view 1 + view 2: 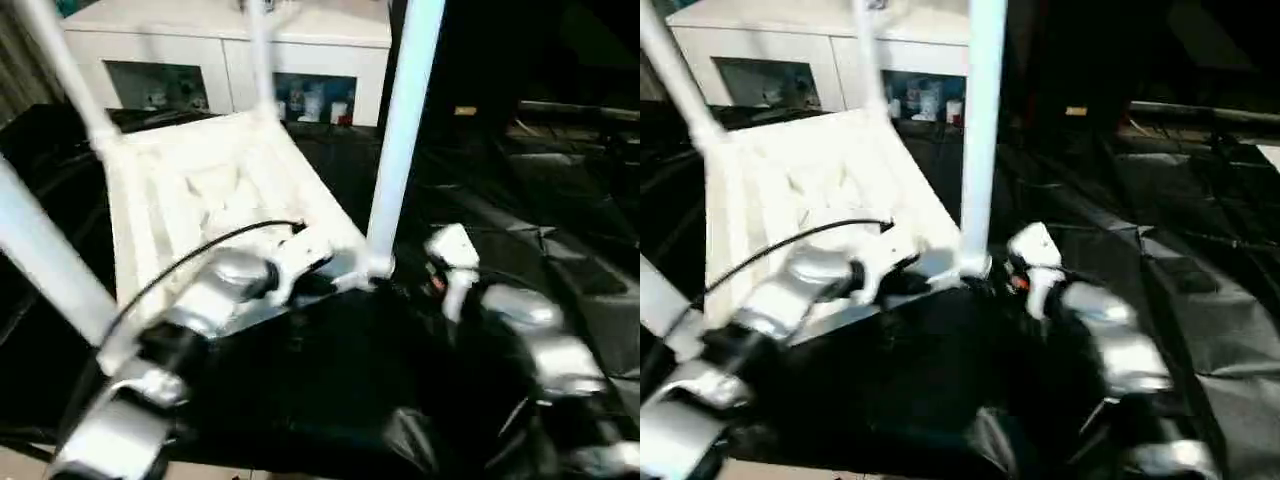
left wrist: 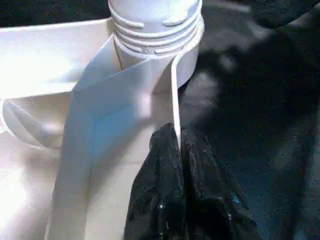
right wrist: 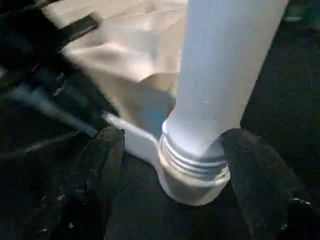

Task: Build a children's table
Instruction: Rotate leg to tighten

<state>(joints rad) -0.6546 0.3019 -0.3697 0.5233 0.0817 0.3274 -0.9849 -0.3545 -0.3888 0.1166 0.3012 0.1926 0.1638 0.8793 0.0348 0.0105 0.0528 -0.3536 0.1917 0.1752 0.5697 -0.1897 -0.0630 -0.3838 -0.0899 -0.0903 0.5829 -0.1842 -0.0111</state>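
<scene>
The children's table lies upside down on black cloth, its white ribbed tabletop facing up. Legs stand in its corner sockets: one at the near right corner, two at the back, one at the near left. My left gripper is shut on the tabletop's thin rim wall, just beside the near right socket. My right gripper is open, one black finger on each side of that leg's threaded base, with gaps between.
A white cabinet with glass doors stands behind the table. Black cloth covers the work surface, wrinkled to the right. A black cable arcs over my left forearm. Dark furniture sits at the far right.
</scene>
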